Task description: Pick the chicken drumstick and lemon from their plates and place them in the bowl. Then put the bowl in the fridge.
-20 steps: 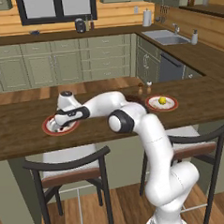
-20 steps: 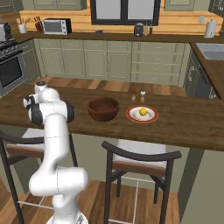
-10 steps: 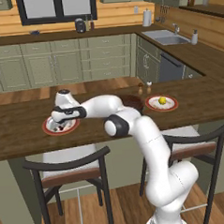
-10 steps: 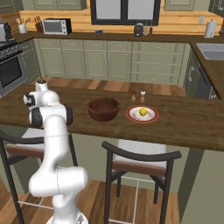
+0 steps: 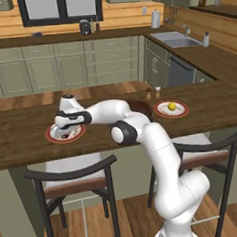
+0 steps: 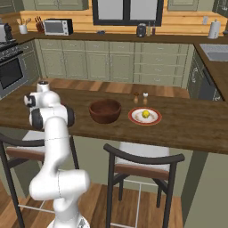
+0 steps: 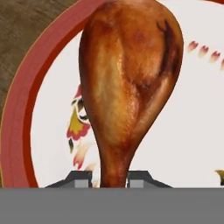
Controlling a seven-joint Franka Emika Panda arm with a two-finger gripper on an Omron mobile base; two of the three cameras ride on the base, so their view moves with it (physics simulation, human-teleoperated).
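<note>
- The tool [image 7: 109, 178] is closed on the drumstick [image 7: 129, 83], pinching its narrow bone end between the two tips.
- The drumstick lies on the left plate [image 5: 65, 135], at the left of the surface [image 5: 22, 141], meat end pointing away from the tool.
- To do this step well: lift straight up until the meat clears the plate's rim, then carry it right, slowly. The heavy end hangs beyond the grip, so it could swing or slip.
- The bowl [image 6: 105, 111] stands mid-surface, apparently with nothing in it.
- The right plate [image 6: 144, 116], just right of the bowl, holds the lemon [image 6: 145, 114].
</note>
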